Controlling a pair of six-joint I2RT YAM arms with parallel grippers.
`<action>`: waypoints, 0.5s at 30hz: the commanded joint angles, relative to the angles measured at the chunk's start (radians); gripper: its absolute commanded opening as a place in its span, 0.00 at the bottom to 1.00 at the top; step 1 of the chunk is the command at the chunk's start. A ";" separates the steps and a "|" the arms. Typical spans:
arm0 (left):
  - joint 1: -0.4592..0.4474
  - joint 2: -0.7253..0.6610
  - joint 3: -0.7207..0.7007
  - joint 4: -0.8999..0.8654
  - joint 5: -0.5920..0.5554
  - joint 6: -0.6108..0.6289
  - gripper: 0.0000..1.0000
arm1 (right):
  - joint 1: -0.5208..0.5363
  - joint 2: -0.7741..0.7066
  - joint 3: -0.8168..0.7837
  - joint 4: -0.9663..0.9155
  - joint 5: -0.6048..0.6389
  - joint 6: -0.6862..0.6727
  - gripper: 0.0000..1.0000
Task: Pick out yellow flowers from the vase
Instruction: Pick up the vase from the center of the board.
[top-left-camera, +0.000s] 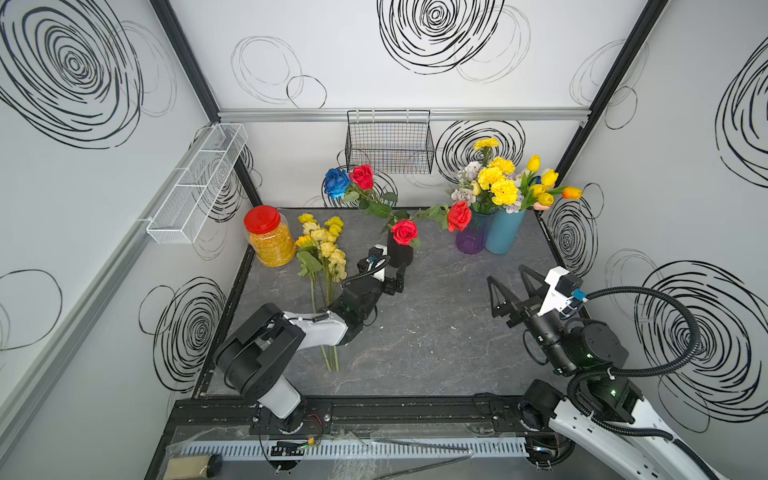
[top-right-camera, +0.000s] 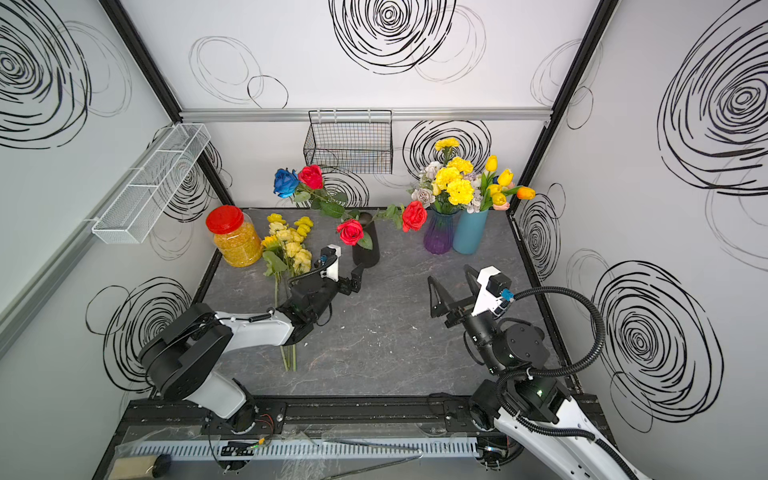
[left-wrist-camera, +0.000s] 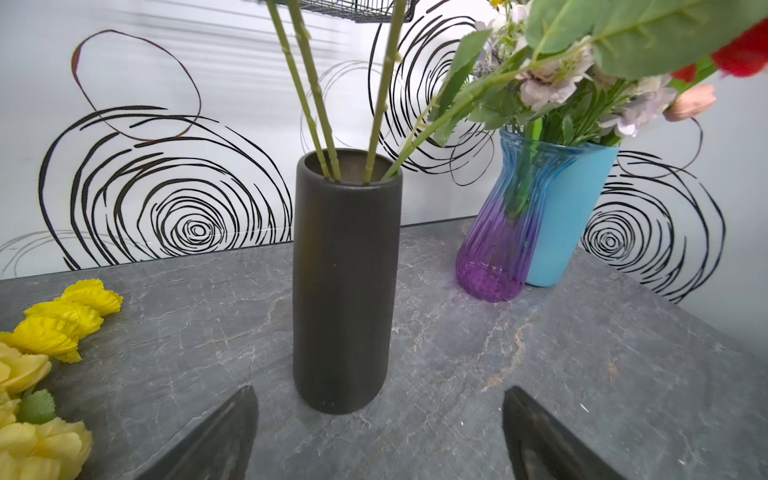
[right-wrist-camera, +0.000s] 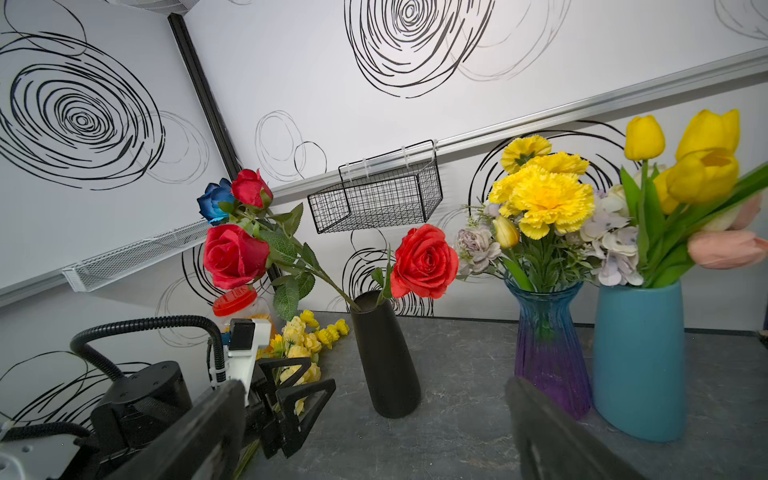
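since the left gripper (top-left-camera: 397, 280) stands spread wide with nothing between its fingers (left-wrist-camera: 216, 432), i judge it to be between picks: it points at the lower body of the black vase (left-wrist-camera: 345, 282), just short of it and not touching. that vase holds only red roses (right-wrist-camera: 235, 255) and a blue rose (right-wrist-camera: 214, 201), so nothing there is left to take. just beside the gripper, the yellow flowers (top-left-camera: 324, 245) already out lie in a heap on the counter (top-left-camera: 436, 332), blooms near the red-lidded jar (top-left-camera: 268, 241), stems running back under the left arm

what remains stands at the far right corner: yellow carnations (top-left-camera: 505, 191) in the purple glass vase (top-left-camera: 471, 241) and yellow tulips (top-left-camera: 549, 178) in the blue vase (top-left-camera: 505, 232), mixed with pale blooms (right-wrist-camera: 611, 241). the right gripper (top-left-camera: 509, 276) is likewise spread wide and empty, facing the black vase rather than those two vases, and well apart from them. the next move, i think, falls to the left gripper, on to the black vase; after that, pinch one yellow stem below the bloom and draw it straight up; the crowded bunch could drag a pale bloom along or tip the glass

the left arm stretches low and forward, wrist about level; the right arm is folded at the elbow, its gripper held above the counter
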 joint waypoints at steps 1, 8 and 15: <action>0.015 0.062 0.067 0.124 0.002 -0.003 0.95 | -0.004 -0.012 0.000 -0.012 0.006 -0.003 1.00; 0.032 0.174 0.211 0.026 0.030 0.010 0.96 | -0.005 -0.026 0.012 -0.044 0.008 -0.009 1.00; 0.071 0.240 0.340 -0.110 0.038 0.015 0.97 | -0.004 -0.049 0.015 -0.084 0.013 0.001 1.00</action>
